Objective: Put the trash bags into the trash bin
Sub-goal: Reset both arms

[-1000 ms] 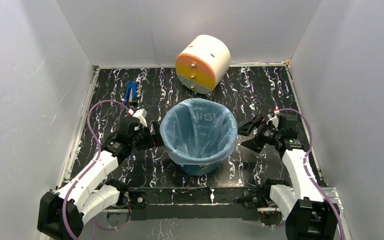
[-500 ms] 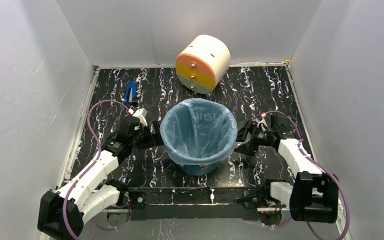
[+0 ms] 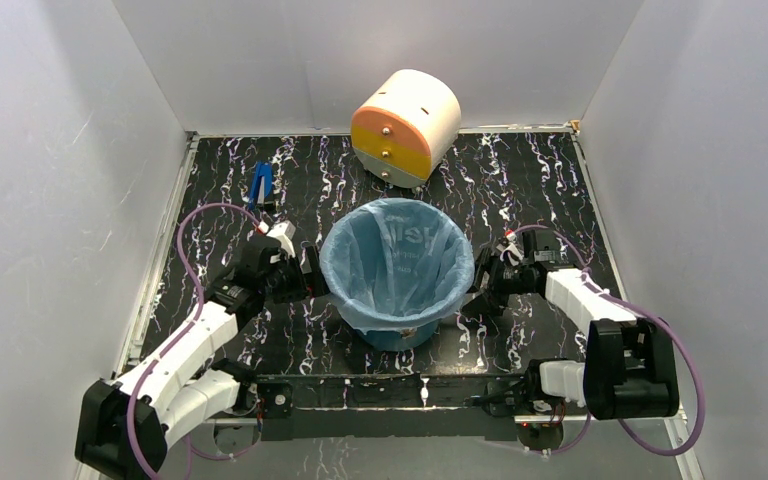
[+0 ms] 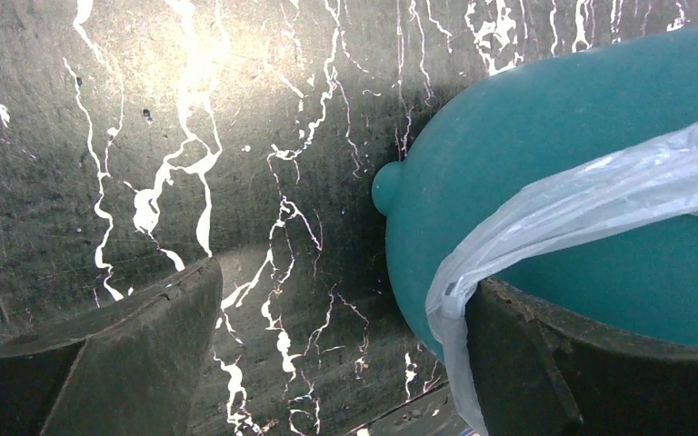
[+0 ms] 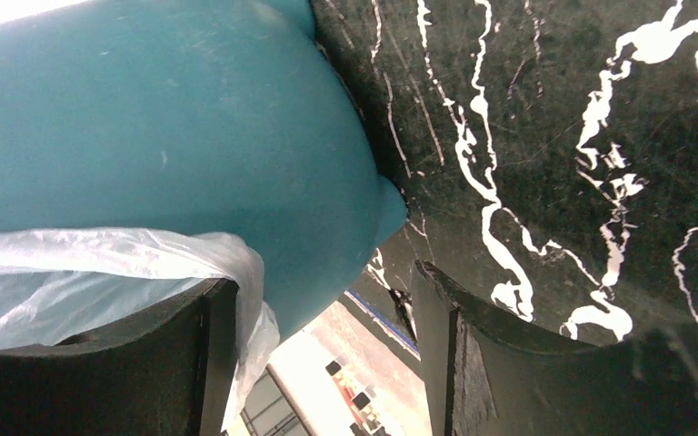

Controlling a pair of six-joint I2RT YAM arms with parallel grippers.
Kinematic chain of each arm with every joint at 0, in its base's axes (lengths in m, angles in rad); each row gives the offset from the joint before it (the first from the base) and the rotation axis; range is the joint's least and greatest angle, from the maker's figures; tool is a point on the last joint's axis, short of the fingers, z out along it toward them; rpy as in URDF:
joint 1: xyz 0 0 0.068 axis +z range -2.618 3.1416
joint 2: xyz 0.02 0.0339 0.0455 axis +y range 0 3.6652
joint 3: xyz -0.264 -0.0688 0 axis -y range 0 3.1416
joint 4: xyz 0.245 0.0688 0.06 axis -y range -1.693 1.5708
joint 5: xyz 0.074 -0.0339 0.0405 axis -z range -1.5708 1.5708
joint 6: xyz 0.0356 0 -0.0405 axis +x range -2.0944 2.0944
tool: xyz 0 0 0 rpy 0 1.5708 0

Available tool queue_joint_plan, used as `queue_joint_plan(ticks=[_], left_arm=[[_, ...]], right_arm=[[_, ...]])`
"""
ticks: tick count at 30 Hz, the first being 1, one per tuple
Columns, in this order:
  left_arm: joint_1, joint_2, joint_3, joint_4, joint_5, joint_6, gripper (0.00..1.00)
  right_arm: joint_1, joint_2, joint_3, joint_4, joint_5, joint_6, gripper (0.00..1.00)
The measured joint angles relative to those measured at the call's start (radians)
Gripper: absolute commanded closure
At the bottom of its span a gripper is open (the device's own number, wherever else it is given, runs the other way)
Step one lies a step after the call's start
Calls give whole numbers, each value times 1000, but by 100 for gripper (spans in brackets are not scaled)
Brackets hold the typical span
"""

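The teal trash bin [image 3: 400,333] stands upright at the table's middle. The light-blue trash bag [image 3: 397,262] lines it, open, its edge folded over the rim. My left gripper [image 3: 311,272] is open at the bin's left side. In the left wrist view the gripper [image 4: 336,359] straddles bare table beside the bin [image 4: 545,154], and the bag's edge [image 4: 600,191] drapes by the right finger [image 4: 600,372]. My right gripper [image 3: 479,276] is open at the bin's right side. In the right wrist view the gripper [image 5: 323,359] is under the bin's wall [image 5: 173,118], with the bag's hem [image 5: 109,259] against the left finger [image 5: 100,381].
A cream-and-orange drum [image 3: 406,125] lies on its side at the back centre. A small blue object [image 3: 259,185] lies at the back left. White walls enclose the black marbled table [image 3: 520,190] on three sides.
My right gripper has moved left, in to the bin's right rim, its arm folding down. My left gripper has barely moved. Bin and bag are unchanged.
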Motion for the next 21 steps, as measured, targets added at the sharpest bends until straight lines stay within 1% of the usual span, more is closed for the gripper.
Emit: queue_joint_plan(ticks=[8,12,14,17,21], left_arm=[[0,24,-42,23,1,-3,6],[0,32,-56,36,2,-11,6],[0,27,-58,39,-1,-18,5],[0,3,-58,35,-26,-29,5],[0,-48,-56,6,-91,-48,4]], right_arm=[[10,41,1,33,45,20,26],[11,69,20,38,63,22,18],[13,72,31,37,76,23,16],[13,39,41,23,130,29,13],[13,-92,62,-18,252,61,9]])
